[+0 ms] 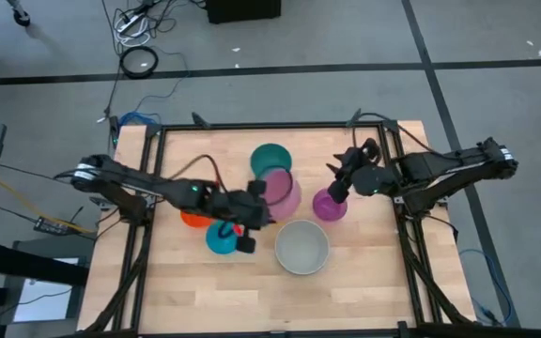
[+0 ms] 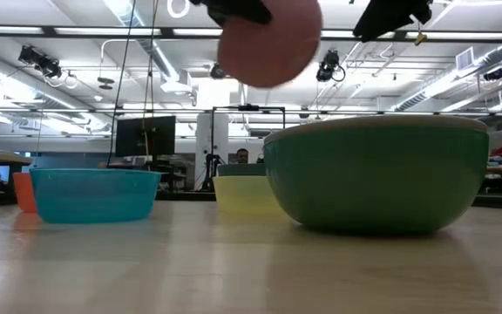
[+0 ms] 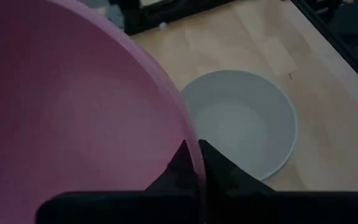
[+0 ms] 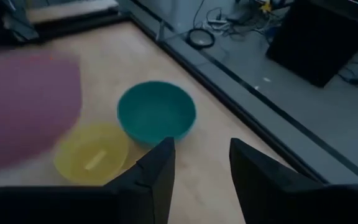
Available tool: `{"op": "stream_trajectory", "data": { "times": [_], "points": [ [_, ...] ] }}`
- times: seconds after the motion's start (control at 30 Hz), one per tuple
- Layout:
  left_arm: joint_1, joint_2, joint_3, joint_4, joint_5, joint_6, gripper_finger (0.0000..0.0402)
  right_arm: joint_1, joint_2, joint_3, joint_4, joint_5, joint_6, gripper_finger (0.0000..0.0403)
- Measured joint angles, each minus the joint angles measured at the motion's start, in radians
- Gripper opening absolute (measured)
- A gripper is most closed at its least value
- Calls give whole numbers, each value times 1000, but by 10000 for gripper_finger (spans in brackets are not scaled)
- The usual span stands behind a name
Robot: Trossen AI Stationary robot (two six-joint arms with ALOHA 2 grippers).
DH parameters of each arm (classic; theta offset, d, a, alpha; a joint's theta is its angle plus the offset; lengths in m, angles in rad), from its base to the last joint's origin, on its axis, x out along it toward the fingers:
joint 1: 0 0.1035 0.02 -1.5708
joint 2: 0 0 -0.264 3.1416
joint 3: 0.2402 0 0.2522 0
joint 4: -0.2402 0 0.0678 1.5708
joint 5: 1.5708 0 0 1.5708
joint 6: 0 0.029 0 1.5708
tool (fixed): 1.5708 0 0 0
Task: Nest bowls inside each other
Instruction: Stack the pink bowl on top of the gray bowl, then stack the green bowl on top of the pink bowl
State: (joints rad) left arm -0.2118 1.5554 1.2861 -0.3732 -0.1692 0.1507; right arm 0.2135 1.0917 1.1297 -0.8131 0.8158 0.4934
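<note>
The left gripper (image 3: pixel 197 163) is clamped on the rim of the pink bowl (image 1: pixel 280 192), held in the air above the table. The right gripper (image 4: pixel 201 163), fingers apart and empty, hovers over the purple bowl (image 1: pixel 329 206). Six bowls show from above: beside the pink one lie one each of teal (image 1: pixel 270 157), white-grey (image 1: pixel 301 247), light blue (image 1: pixel 221 240) and orange (image 1: pixel 193 219). Only the right wrist and low views show the yellow bowl (image 4: pixel 92 154). The wooden table (image 1: pixel 374 272) stands on grey floor.
</note>
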Motion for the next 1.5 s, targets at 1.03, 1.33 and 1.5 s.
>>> {"op": "stream_trajectory", "data": {
  "times": [1.03,1.33,1.5],
  "points": [
    [5,252,3,285,510,-477,76,85,-114,0,7,-65,1,137],
    [34,187,118,56,490,-378,88,42,-37,0,6,-89,1,138],
    [58,53,253,-206,301,-297,89,-72,49,0,90,-167,-86,138]
  ]
}}
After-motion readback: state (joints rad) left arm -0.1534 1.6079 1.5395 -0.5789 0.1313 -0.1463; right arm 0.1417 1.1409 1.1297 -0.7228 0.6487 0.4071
